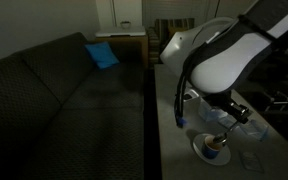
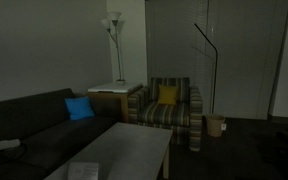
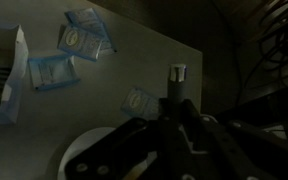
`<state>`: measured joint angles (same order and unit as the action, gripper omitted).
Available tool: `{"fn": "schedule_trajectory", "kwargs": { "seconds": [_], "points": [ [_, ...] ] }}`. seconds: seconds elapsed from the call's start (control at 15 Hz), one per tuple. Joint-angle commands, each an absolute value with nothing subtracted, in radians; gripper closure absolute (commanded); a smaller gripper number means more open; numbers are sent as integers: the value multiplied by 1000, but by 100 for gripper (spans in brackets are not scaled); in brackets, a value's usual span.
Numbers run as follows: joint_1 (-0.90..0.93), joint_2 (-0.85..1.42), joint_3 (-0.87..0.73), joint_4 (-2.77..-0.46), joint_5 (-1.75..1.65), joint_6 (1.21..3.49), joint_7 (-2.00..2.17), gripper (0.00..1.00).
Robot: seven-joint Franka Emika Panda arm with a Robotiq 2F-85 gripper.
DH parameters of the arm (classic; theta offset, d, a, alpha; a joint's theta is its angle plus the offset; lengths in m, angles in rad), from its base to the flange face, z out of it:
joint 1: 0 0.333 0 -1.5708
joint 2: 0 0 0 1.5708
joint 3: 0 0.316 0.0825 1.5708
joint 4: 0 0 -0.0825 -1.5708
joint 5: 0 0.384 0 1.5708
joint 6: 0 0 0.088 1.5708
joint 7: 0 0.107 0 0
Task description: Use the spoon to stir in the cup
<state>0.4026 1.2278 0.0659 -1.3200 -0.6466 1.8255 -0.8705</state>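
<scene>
The fingers (image 3: 162, 132) pinch the spoon (image 3: 176, 82) by its handle, just above the cup (image 1: 214, 146) on its saucer (image 1: 203, 152). Pale blue packets (image 3: 84, 40) lie on the grey worktop (image 1: 169, 125) near the cup. A dark sofa (image 1: 64, 90) sits farther off in the dim room.

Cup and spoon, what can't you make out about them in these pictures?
1. The cup: small and dim in an exterior view, under the arm; its contents cannot be told.
2. The spoon: in the wrist view only a pale stub, likely its handle, shows past the gripper; darkness hides how the jaws stand.
3. In an exterior view the table shows, but cup and gripper fall outside the frame.
</scene>
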Motion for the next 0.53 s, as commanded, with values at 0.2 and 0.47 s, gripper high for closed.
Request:
{"fn": "schedule_trajectory", "kwargs": {
  "seconds": [0.2, 0.47],
  "points": [
    [468, 1388, 44, -1108, -676, 1565, -657, 96],
    [478, 1497, 40, -963, -703, 1572, -531, 96]
  ]
}}
